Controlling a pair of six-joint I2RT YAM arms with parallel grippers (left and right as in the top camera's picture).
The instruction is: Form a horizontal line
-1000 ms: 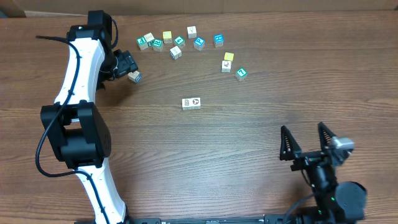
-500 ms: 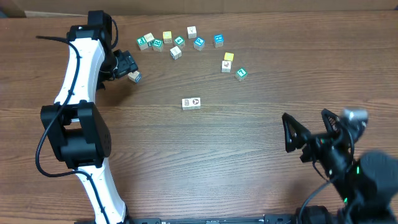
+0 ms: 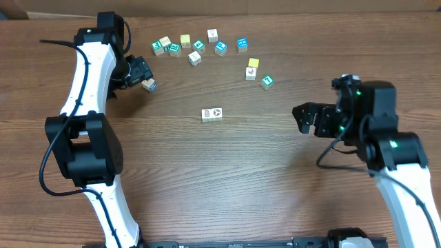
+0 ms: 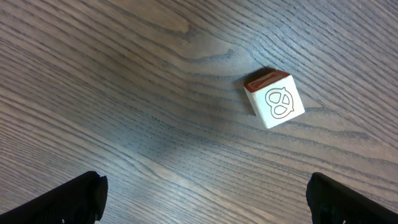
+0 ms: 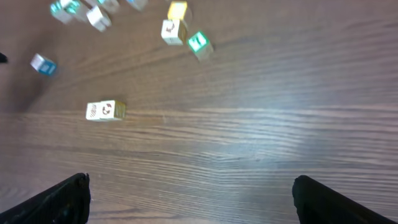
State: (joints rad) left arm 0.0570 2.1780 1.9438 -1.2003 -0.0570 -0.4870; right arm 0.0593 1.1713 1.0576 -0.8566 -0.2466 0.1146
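Jaws both wide apart; two-cube row (image 3: 212, 114) runs left-right.

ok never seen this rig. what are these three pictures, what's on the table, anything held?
These are two robot arms at a wooden table. The overhead view shows both arms. The other two pictures come from a camera on each wrist, looking past its own fingers. The left pincer is open near a lone white cube with a pretzel print, and is not touching it. The right pincer is also open and holds nothing. Mid-table lies a short row of two cubes, side by side. Loose cubes are scattered toward the far edge.
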